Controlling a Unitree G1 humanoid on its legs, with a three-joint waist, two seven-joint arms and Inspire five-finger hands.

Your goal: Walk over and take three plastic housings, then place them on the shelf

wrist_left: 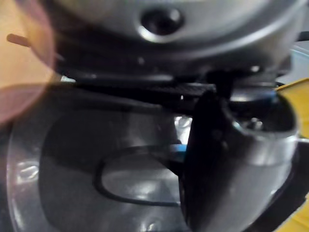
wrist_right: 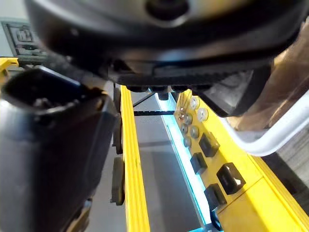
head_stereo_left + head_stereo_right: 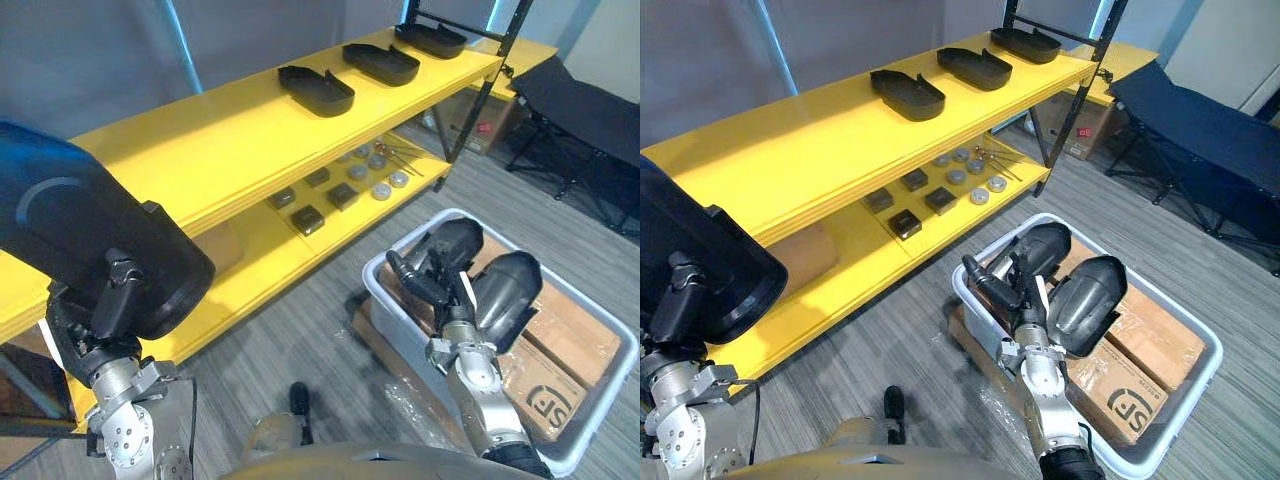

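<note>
**Left hand** (image 3: 110,300), low on the left and in front of the shelf: fingers curled round the edge of a large black plastic housing (image 3: 90,235), with the thumb pressed against its glossy dark surface in the left wrist view. Held housing raised off the floor, with its hollow inner side towards the camera, overlapping the front edge of the yellow top shelf (image 3: 230,130).

**Right hand** (image 3: 432,283), over the pale bin (image 3: 408,236) on the grey carpet (image 3: 290,330): fingers stretched out nearly straight and holding nothing, pointing towards the shelf.

**In the bin:** two more dark housings, the rear housing (image 3: 455,245) just behind the fingers and the front housing (image 3: 510,290) just beside the palm. Contact with either cannot be told. Both propped on brown cardboard boxes (image 3: 570,335).

**On the top shelf:** three shallow black housings lying hollow side up in a row, well apart from both hands.
- Near housing (image 3: 316,90)
- Middle housing (image 3: 381,63)
- Far housing (image 3: 431,39), beside the black upright of the frame

**On the lower shelf** (image 3: 270,250): small dark square blocks (image 3: 307,218) and, farther along, round metal discs (image 3: 380,190).

**Beyond the shelf's far end:** a dark folding cot (image 3: 590,105).
</note>
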